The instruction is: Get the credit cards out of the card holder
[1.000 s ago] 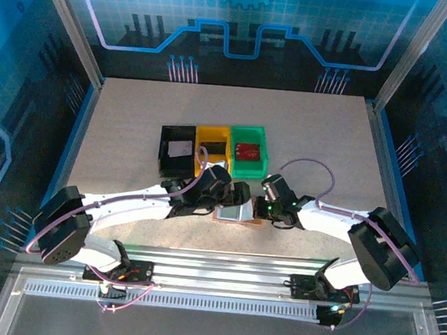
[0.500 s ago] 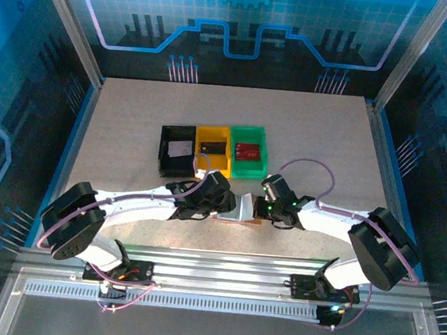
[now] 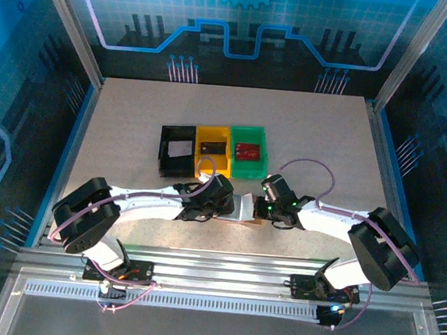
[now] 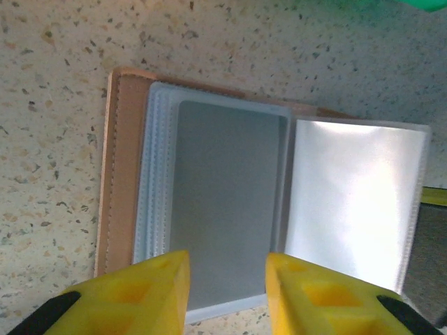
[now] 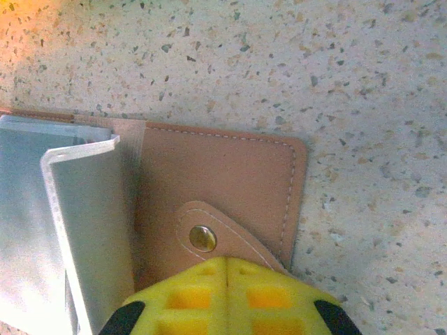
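The tan card holder (image 3: pixel 243 208) lies open on the table between my two grippers. In the left wrist view its clear sleeves are stacked on the tan cover (image 4: pixel 124 174), and a grey credit card (image 4: pixel 227 202) sits in the top sleeve. A glossy sleeve page (image 4: pixel 356 195) stands turned up to the right. My left gripper (image 4: pixel 227 266) is partly closed, its yellow fingers (image 4: pixel 150 289) straddling the card's near edge without touching it. My right gripper (image 5: pixel 227 264) is shut, its tips resting on the snap tab (image 5: pixel 209 234) of the holder's right flap.
Three trays stand in a row behind the holder: black (image 3: pixel 165 151) with a white card (image 3: pixel 180 149), yellow (image 3: pixel 201 151) with a dark card (image 3: pixel 213 145), green (image 3: pixel 262 157) with a red card (image 3: pixel 247 149). Open tabletop lies left, right and beyond.
My left arm has swung nearer, bringing its gripper down at the holder's left side with the jaws narrowing. The right arm has stayed put on the flap.
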